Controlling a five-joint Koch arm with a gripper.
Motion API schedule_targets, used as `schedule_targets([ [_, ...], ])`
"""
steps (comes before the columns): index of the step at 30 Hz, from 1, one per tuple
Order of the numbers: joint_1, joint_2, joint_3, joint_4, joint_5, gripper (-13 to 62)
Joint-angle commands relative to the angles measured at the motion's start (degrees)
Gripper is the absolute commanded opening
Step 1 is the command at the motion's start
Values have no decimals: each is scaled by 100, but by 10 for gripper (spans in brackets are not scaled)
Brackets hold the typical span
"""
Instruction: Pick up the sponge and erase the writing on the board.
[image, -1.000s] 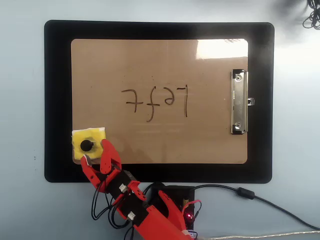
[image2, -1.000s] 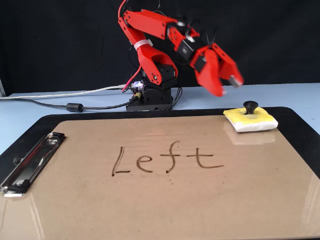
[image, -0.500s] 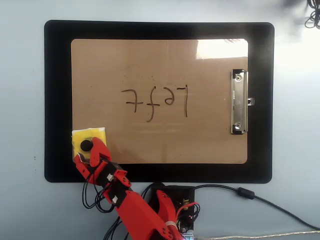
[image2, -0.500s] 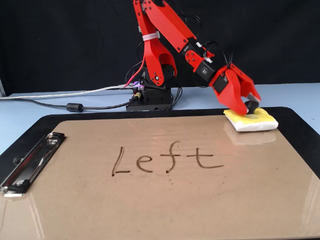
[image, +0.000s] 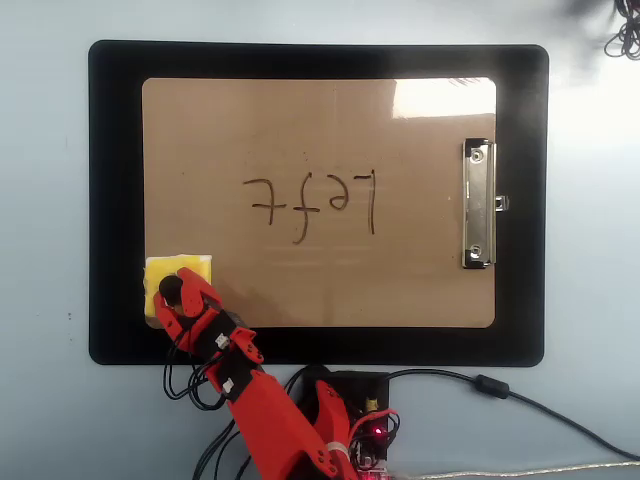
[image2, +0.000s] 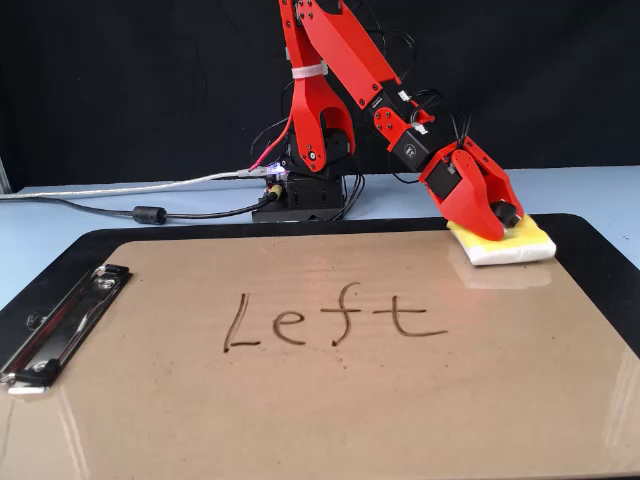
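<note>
1. Lowered since the previous frames, the gripper (image2: 497, 222) now sits on the sponge (image2: 520, 243), jaws closed round its black knob (image: 170, 290).
2. Sponge rests on the board (image: 320, 120) corner (opposite the clip (image: 478, 204) end), well apart from the writing (image: 312, 203).

We see a large tan-brown hardboard clipboard (image2: 330, 400), smooth and semi-glossy, mirroring the light, with a shiny silver metal clip (image: 478, 204). The small yellow sponge (image2: 515, 243) looks soft and porous. The red plastic gripper (image2: 497, 226) looks matt, as does the black mat (image: 115, 200).
</note>
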Motion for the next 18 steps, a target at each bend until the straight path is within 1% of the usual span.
schedule_targets([
  [1,44,105,-105,-316,26,-79],
  [5,62,272,-158,-290,-18,-79],
  [8,193,844,-325,105,-35,-79],
  [11,826,1793,-747,1688,-26,-79],
  [13,1529,2338,-1248,3111,44,-79],
  [15,2479,2593,-1758,4298,308,-79],
  [16,3076,2637,-1969,4667,633,-79],
  [18,4131,2628,-2109,4702,1160,-79],
])
